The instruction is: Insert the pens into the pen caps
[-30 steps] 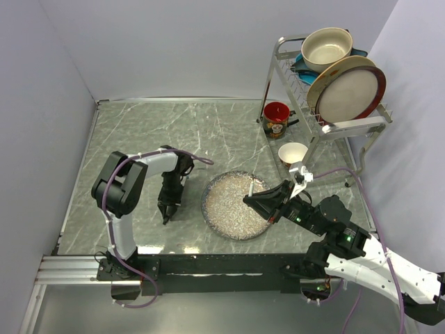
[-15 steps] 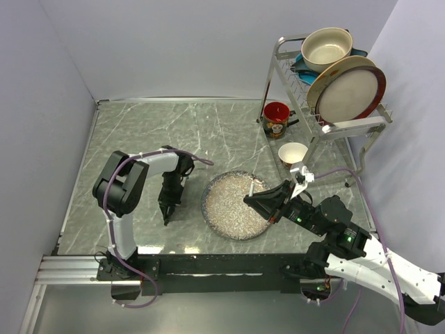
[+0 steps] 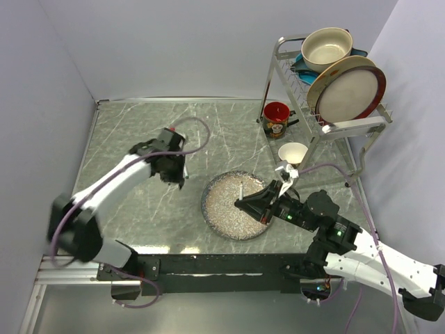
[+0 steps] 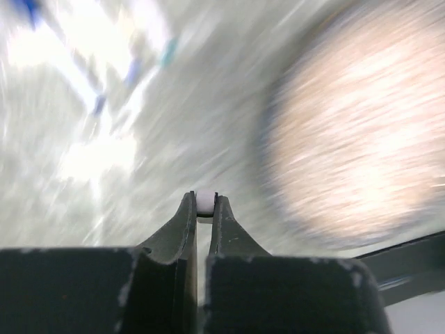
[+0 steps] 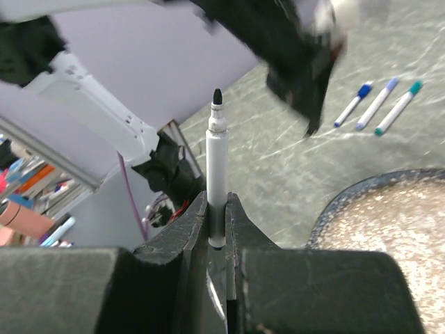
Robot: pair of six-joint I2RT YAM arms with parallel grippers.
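My right gripper [image 3: 242, 203] is shut on a white-barrelled pen [image 5: 217, 153] over the speckled plate [image 3: 222, 216]. In the right wrist view the pen stands upright between the fingers [image 5: 217, 202], its black tip bare. The pen shows as a white stick in the top view [image 3: 240, 189]. My left gripper [image 3: 175, 175] is raised left of the plate and shut on a short cap-like piece [image 4: 205, 203], white at its end with a dark band; that view is blurred. Three capped pens lie side by side on the table: blue [image 5: 353, 104], pale blue [image 5: 376, 103] and teal [image 5: 396, 108].
A dish rack [image 3: 327, 97] with a bowl and a large plate stands at the back right. A red mug [image 3: 276, 120] and a white cup [image 3: 292, 153] stand in front of it, just behind my right arm.
My left arm has lifted off the table near the front and swung back and up, its gripper shut. My right gripper has moved slightly left with the pen.
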